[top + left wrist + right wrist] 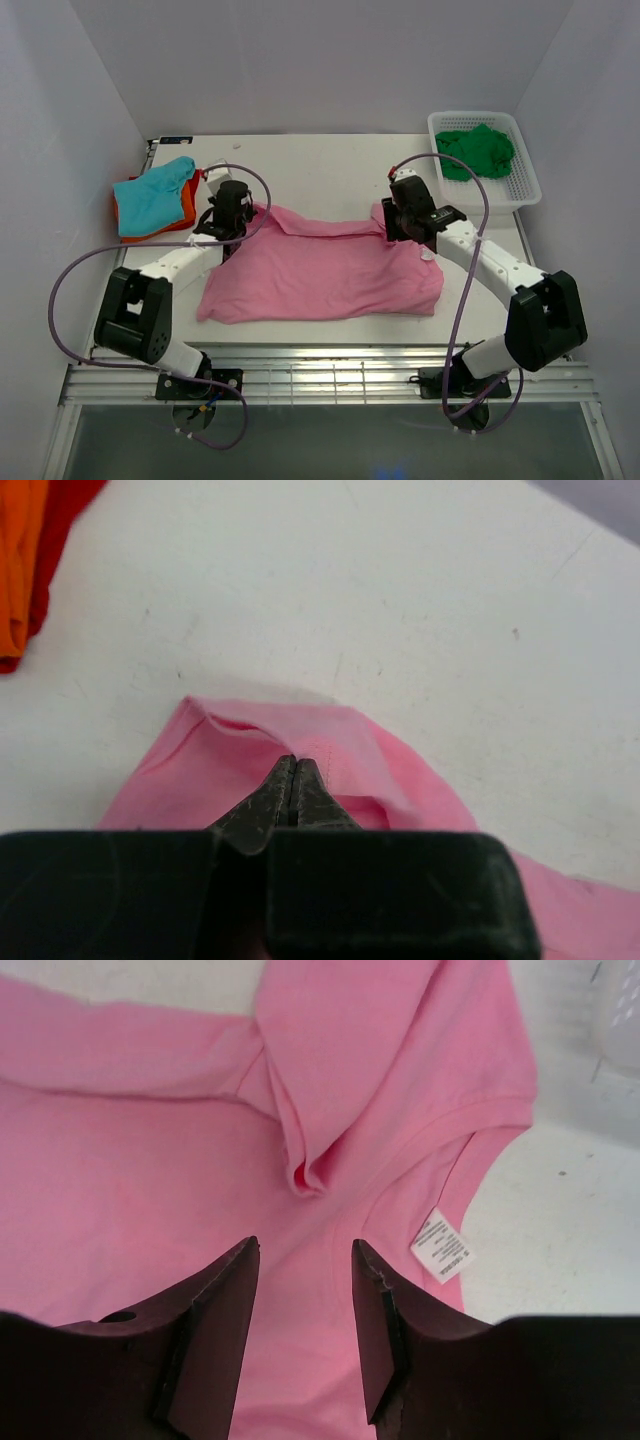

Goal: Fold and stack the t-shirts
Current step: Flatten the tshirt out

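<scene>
The pink t-shirt [320,270] lies in the middle of the table [330,165]; I judge the folding is only beginning. The left gripper [292,765] pinches its far left corner. The right gripper [304,1248] hovers spread over the far right part and should next close on the cloth.

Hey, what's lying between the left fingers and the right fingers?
Only the pink t-shirt: its far edge runs from the left fingers to the right fingers, clearest in the top view.

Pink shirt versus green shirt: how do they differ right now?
The pink shirt lies spread out on the table; the green shirt sits crumpled in the white basket. The pink shirt is in the middle; the green shirt is off in the far right corner. Both are plain, single-coloured cloth.
</scene>
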Action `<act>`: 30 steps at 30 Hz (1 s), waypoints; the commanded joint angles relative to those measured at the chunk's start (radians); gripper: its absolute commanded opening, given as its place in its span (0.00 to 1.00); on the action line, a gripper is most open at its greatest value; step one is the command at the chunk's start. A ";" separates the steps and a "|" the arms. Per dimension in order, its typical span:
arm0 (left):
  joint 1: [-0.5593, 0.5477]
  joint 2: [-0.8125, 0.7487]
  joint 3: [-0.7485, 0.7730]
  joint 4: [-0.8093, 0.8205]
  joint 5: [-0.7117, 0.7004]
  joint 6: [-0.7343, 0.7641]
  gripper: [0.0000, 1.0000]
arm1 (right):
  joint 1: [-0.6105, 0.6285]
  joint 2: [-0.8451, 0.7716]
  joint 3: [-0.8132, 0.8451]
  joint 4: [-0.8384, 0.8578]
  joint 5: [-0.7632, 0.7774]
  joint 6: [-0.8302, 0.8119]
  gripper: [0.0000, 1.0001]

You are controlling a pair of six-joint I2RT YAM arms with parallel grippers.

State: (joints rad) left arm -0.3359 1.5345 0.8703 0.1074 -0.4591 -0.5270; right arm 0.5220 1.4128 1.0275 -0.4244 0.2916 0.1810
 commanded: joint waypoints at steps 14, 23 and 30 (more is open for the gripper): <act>0.005 -0.270 -0.089 -0.103 -0.067 -0.044 0.00 | -0.083 0.406 0.379 0.059 0.058 -0.072 0.45; 0.005 -0.364 -0.134 -0.166 -0.076 -0.062 0.00 | -0.089 0.560 0.520 0.021 0.008 -0.081 0.45; 0.005 -0.352 -0.136 -0.169 -0.062 -0.065 0.00 | -0.089 0.541 0.450 0.056 -0.055 -0.092 0.47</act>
State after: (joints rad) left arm -0.3359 1.1950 0.7418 -0.0502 -0.5159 -0.5846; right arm 0.4320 1.9717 1.4914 -0.3882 0.2768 0.1009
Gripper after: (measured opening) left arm 0.019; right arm 0.465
